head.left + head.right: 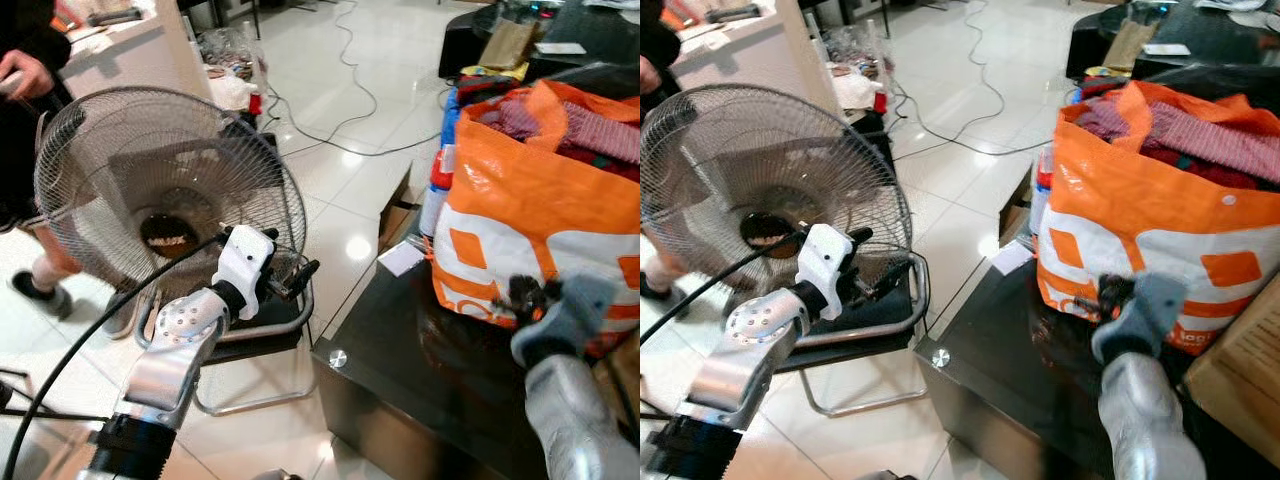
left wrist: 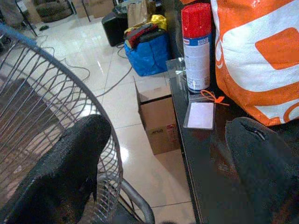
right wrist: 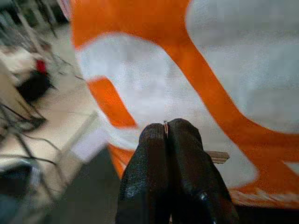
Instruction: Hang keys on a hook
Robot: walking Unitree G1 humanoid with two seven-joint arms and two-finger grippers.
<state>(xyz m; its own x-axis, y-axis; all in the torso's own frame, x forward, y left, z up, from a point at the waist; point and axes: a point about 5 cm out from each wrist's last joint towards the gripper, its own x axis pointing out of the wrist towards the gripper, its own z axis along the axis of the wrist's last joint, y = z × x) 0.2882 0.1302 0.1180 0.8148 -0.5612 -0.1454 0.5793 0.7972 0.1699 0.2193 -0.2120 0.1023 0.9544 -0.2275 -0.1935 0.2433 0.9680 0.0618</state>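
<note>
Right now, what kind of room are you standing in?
Probably a cluttered living room at home: glossy tiled floor with loose cables, a standing fan beside a black glass table, and an orange shopping bag stuffed with clothes on it.

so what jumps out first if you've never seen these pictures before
The big orange and white bag, stuffed with clothes, stands on the dark glass table at the right. On a chair to the left stands a large wire-caged fan, with the left gripper open just in front of it. The right gripper is pinched shut on something thin and metallic right against the bag; it may be a key, but that is unclear.
</note>
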